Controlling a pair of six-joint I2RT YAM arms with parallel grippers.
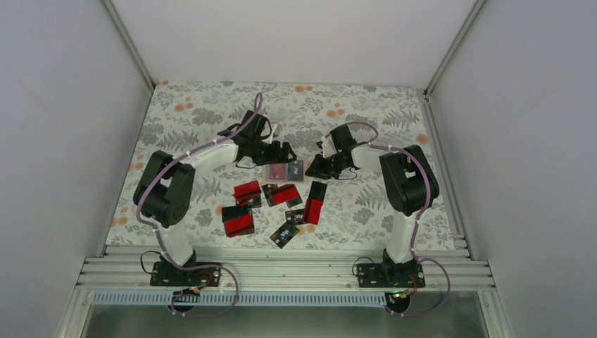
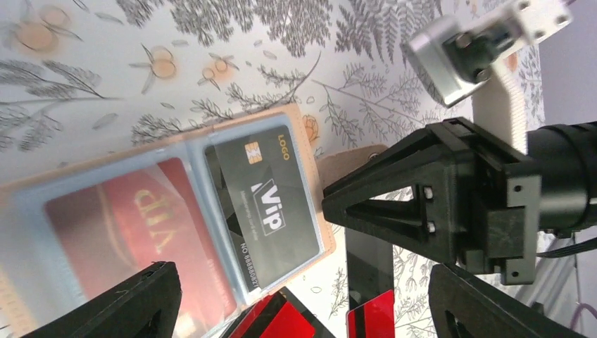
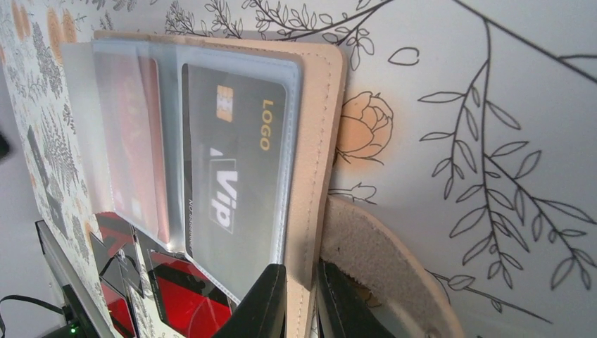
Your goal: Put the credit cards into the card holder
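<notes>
The tan card holder (image 1: pixel 284 171) lies open on the floral table, with clear sleeves facing up. One sleeve holds a black VIP card (image 2: pixel 264 204) and the other a red card (image 2: pixel 134 225). My right gripper (image 3: pixel 304 304) is shut on the holder's tan edge (image 3: pixel 317 141), beside its snap flap (image 3: pixel 380 260). It also shows in the top view (image 1: pixel 315 167). My left gripper (image 2: pixel 303 313) is open and empty, hovering just above the holder (image 2: pixel 318 190). Several loose red-and-black credit cards (image 1: pixel 281 194) lie in front of the holder.
More cards lie toward the near edge (image 1: pixel 238 220), (image 1: pixel 285 234), (image 1: pixel 315 201). The card holder sits right below my left fingers. White walls close in the table on the left, right and back. An aluminium rail (image 1: pixel 281 271) runs along the near edge.
</notes>
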